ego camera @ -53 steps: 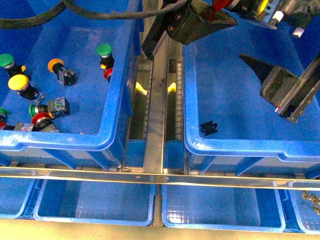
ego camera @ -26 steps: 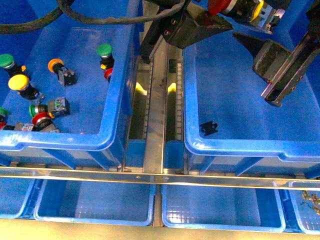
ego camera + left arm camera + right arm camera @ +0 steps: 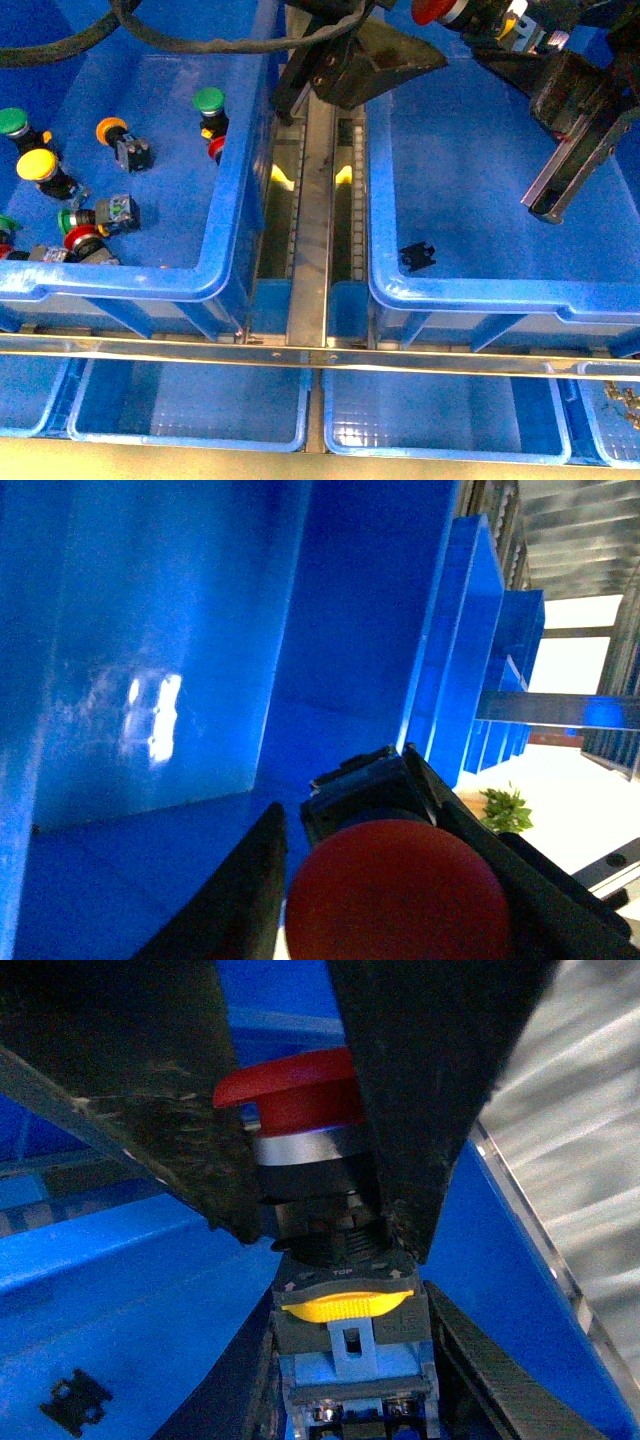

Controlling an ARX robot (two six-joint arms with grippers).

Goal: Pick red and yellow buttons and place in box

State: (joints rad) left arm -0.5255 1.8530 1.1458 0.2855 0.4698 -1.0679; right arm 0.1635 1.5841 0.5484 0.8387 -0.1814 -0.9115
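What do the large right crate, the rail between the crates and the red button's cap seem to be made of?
Right box: glossy moulded plastic, judging by highlights on its rolled rim. Centre rail: probably bare metal, grey with hard reflections. Cap of the red button: likely smooth plastic.

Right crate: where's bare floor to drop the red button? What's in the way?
The box floor is mostly bare: wide patch between its left wall, front wall and the right gripper. Only a black clip lies near the front-left corner. Crowded at the far end, where the right gripper holds the red button beside the left gripper.
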